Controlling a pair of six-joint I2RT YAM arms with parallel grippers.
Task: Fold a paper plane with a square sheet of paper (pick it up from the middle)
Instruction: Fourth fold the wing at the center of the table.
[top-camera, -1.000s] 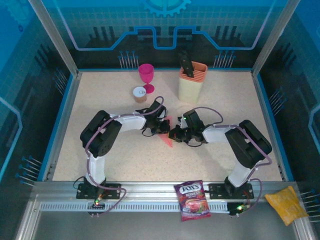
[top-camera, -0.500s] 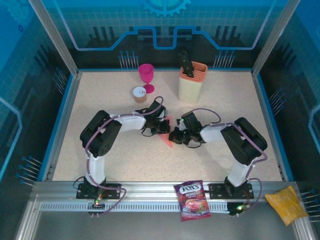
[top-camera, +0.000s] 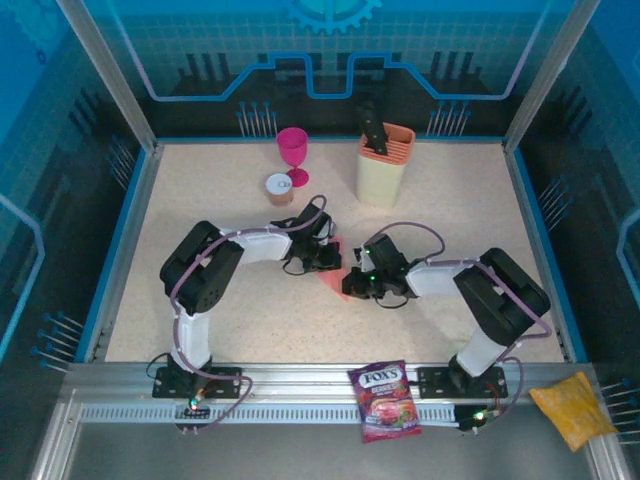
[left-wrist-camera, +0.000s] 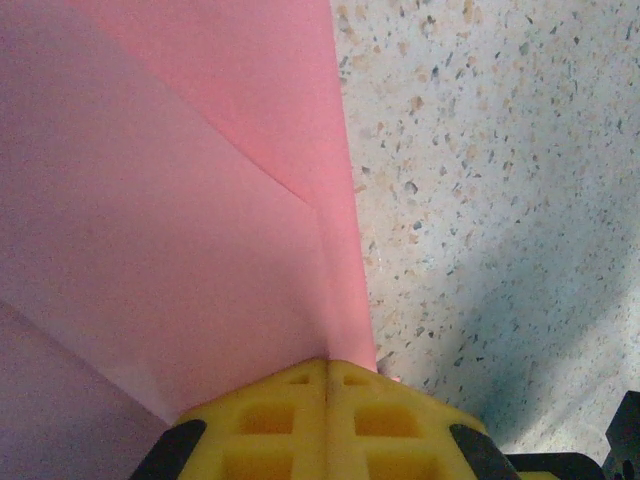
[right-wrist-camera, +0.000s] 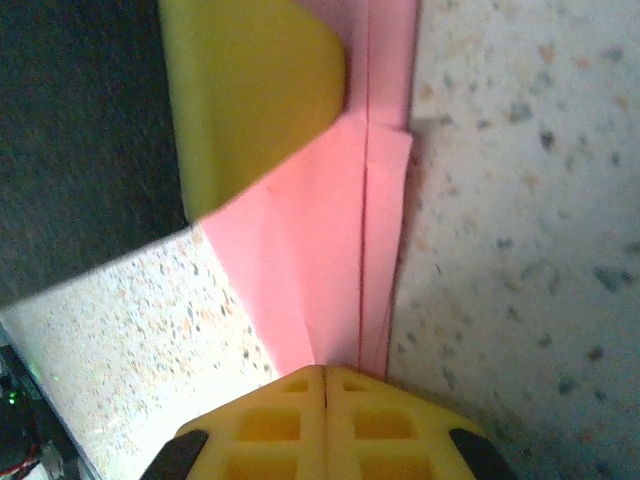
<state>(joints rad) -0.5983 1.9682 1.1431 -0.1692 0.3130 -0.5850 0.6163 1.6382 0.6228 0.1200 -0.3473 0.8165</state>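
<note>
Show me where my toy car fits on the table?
Free: the left side between the blue wall and the left arm, and the far right corner beside the beige holder. Crowded: the middle, where the left hand and right hand pinch the pink paper, and around the goblet and cup.

- Paper (left-wrist-camera: 180, 200) is showing salmon pink.
- Tabletop (top-camera: 200, 200) is showing beige with dark speckles.
- Left tool (left-wrist-camera: 326, 375) and right tool (right-wrist-camera: 325, 378) are showing yellow.
- Goblet (top-camera: 293, 146) is glowing magenta.
- Bag (top-camera: 385, 402) is showing purple.
</note>
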